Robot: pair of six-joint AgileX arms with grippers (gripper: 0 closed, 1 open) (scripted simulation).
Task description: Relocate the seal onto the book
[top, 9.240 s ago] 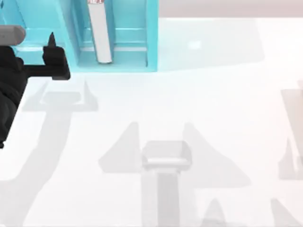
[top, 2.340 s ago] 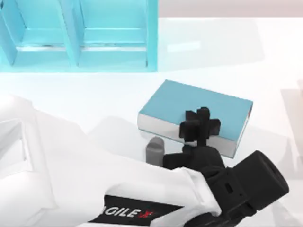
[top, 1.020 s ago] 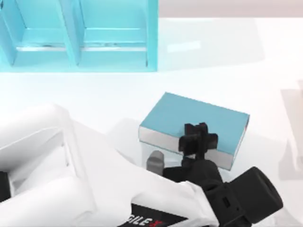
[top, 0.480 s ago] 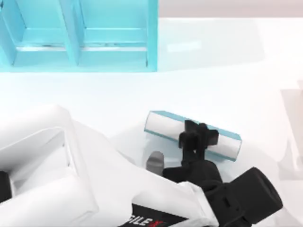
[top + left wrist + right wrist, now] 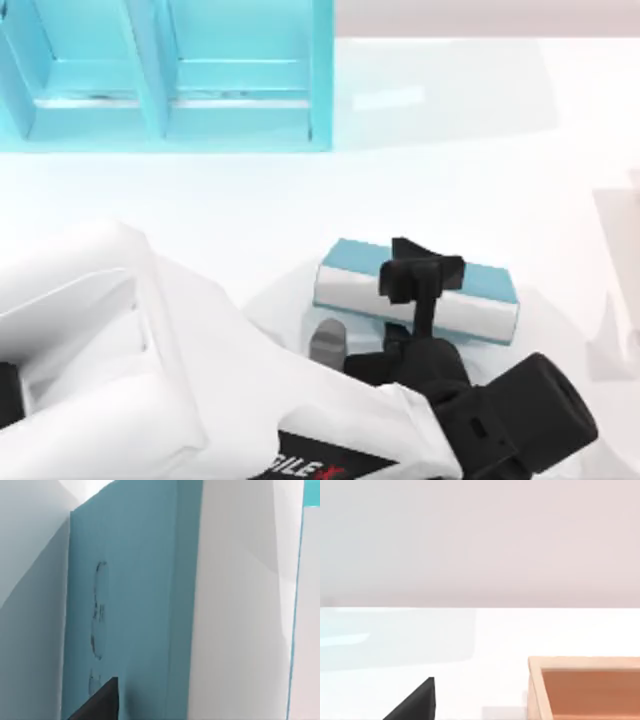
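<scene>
The teal book point(image 5: 352, 284) is tipped up on the table in the top view, its white page edges facing the camera and a strip of cover showing behind. My left gripper point(image 5: 420, 272) is shut on the book near its middle. In the left wrist view the cover point(image 5: 130, 605) and pale pages fill the picture beside one black fingertip point(image 5: 97, 705). An open tan-brown box stands on the table in the right wrist view, a little way from my right gripper's black fingertip point(image 5: 415, 704).
A large teal shelf unit point(image 5: 165, 75) with open compartments stands at the back left. My left arm's white body point(image 5: 150, 380) covers the front left of the table. Bare white table lies at the right and back right.
The book left the shelf earlier. Over the last second it went from lying flat to tipped on edge in my left gripper, then turned slightly so some cover shows again.
</scene>
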